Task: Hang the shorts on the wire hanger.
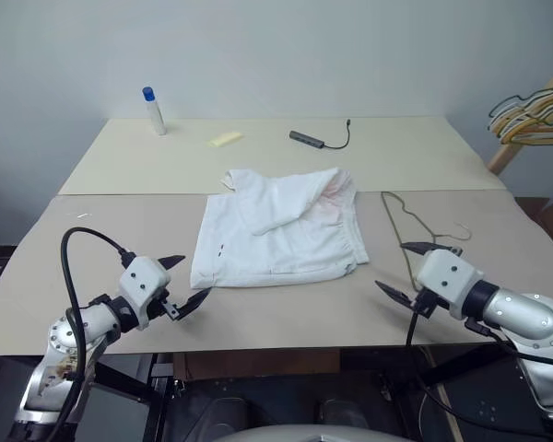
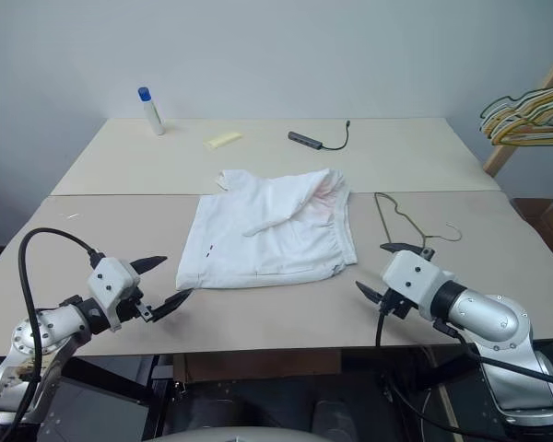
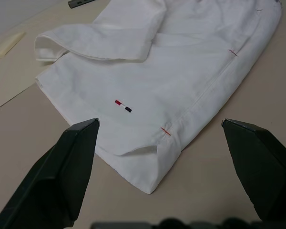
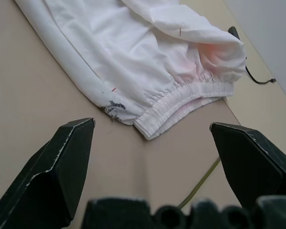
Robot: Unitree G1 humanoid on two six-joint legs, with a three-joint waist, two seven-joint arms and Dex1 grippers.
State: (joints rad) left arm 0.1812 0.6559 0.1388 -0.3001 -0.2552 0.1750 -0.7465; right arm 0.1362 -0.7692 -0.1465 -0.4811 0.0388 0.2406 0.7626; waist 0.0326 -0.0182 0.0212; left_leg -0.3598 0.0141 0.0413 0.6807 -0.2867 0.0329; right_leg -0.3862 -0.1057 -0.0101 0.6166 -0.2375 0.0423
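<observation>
The left gripper (image 1: 179, 282) hovers over the near edge of the bench (image 1: 92, 230), its two black fingers spread wide and holding nothing, just short of the shorts' near left corner. The shorts (image 1: 276, 230) lie flat in the middle of the bench, one part folded over on top, with a faint pink stain towards their right side. Just right of them the wire hanger (image 1: 401, 226) lies flat on the bench. The right gripper (image 1: 404, 269) hangs over the hanger's near end, fingers fully apart and empty.
</observation>
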